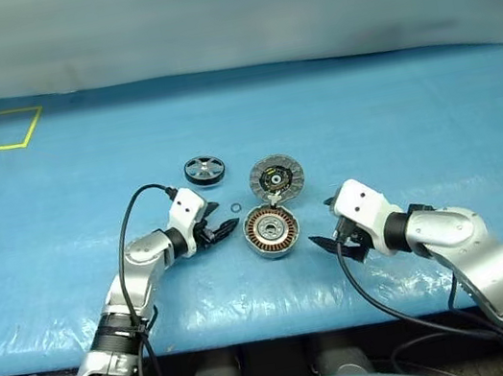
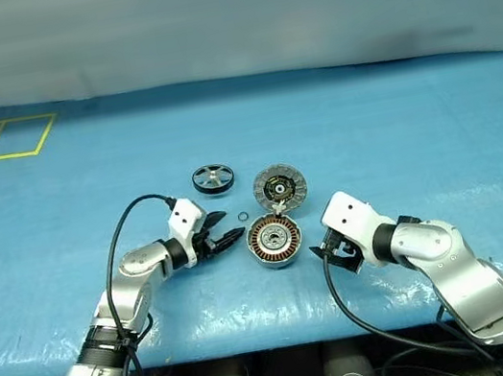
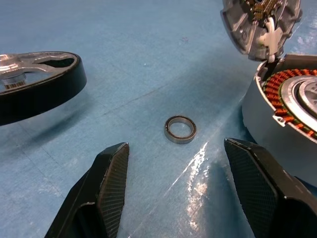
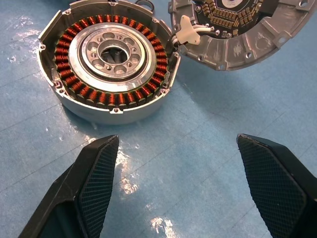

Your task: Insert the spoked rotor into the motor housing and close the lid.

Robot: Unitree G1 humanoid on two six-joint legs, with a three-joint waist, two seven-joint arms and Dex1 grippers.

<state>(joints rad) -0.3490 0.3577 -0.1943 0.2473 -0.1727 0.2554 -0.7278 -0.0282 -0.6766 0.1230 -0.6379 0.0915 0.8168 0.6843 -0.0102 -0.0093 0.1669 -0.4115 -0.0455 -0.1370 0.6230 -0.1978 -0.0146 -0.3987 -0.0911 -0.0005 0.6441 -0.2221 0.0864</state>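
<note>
Grippers, two, sit nearest: the left gripper (image 1: 225, 231) and the right gripper (image 1: 331, 241), each with textured black fingers spread wide, holding nothing. Between them at frame centre rests one round light-grey metal motor housing (image 1: 271, 230), copper windings ringed inside. Touching its far rim, one flat grey disc lid (image 1: 277, 178) leans tilted. One tiny thin dark ring (image 1: 235, 207) lies left of the lid. Farther upper left lies one black spoked rotor (image 1: 205, 169), all on the blue sheet-covered table (image 1: 415, 120).

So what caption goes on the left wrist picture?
Open left gripper faces a small ring, between the rotor and the housing.
</note>
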